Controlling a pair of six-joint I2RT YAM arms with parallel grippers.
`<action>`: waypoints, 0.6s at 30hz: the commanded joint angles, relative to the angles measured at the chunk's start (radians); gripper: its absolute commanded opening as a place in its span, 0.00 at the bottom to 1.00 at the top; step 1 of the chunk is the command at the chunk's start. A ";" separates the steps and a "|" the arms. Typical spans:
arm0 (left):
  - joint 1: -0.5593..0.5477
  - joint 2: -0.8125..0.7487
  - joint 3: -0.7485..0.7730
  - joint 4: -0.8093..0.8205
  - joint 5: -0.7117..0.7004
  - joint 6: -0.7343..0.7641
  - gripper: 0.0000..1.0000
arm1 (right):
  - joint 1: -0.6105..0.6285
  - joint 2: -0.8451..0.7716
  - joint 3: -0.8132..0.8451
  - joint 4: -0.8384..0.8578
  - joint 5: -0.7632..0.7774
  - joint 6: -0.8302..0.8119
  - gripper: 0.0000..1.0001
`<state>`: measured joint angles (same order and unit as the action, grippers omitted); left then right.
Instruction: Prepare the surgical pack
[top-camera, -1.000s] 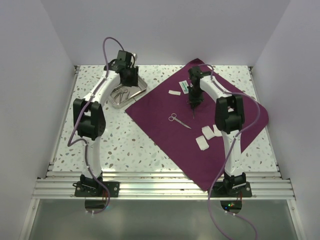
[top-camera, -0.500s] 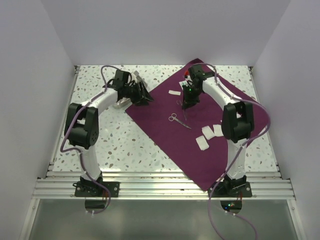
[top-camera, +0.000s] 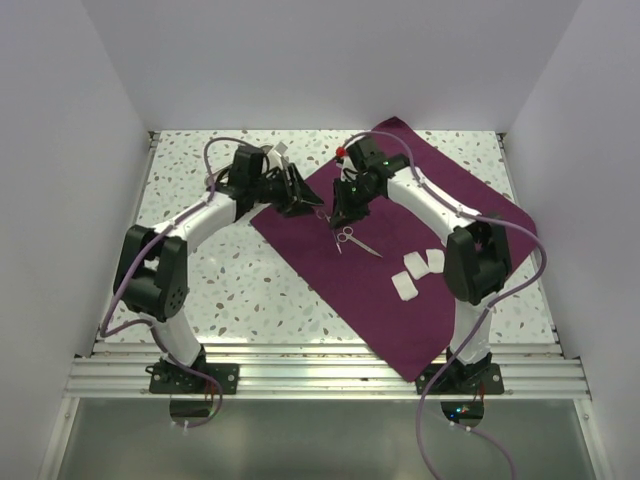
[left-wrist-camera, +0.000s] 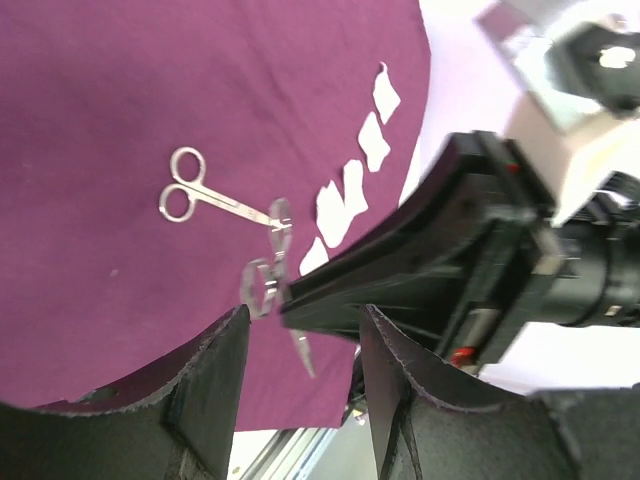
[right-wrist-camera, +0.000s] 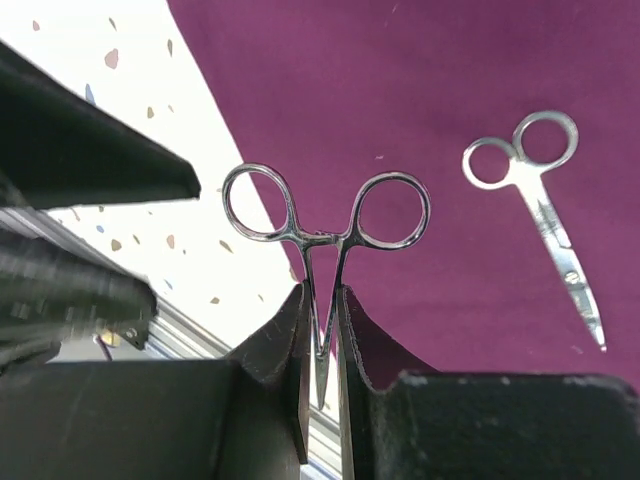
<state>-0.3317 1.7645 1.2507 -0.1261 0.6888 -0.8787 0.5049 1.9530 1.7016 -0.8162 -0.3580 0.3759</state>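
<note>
The right gripper (right-wrist-camera: 320, 300) is clamped on the forceps (right-wrist-camera: 325, 235) at the shanks. The rings stick out past its tips, over the edge of the purple cloth (right-wrist-camera: 450, 80). The scissors (right-wrist-camera: 528, 180) lie flat beyond, off to one side. The left gripper (left-wrist-camera: 303, 325) faces it, jaws apart, with the forceps just ahead of its gap. Looks like a handover: left should close on the ring end, clear of right's tips, and right should release only once left is firm.

You have glossy polished steel on the forceps (right-wrist-camera: 325, 235) and scissors (right-wrist-camera: 540, 190), matt plum cloth (right-wrist-camera: 450, 60), and a smooth speckled counter (top-camera: 230, 280) at left.
</note>
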 joint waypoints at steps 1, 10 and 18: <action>-0.023 -0.048 -0.023 0.051 0.011 -0.031 0.52 | 0.024 -0.081 -0.020 0.046 -0.027 0.043 0.00; -0.030 -0.095 -0.008 -0.067 -0.093 0.056 0.51 | 0.044 -0.135 -0.049 0.040 -0.004 0.049 0.00; -0.030 -0.129 0.021 -0.136 -0.169 0.109 0.52 | 0.046 -0.137 -0.068 0.028 0.011 0.024 0.00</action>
<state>-0.3614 1.6768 1.2282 -0.2333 0.5640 -0.8165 0.5495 1.8526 1.6421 -0.7929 -0.3573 0.4141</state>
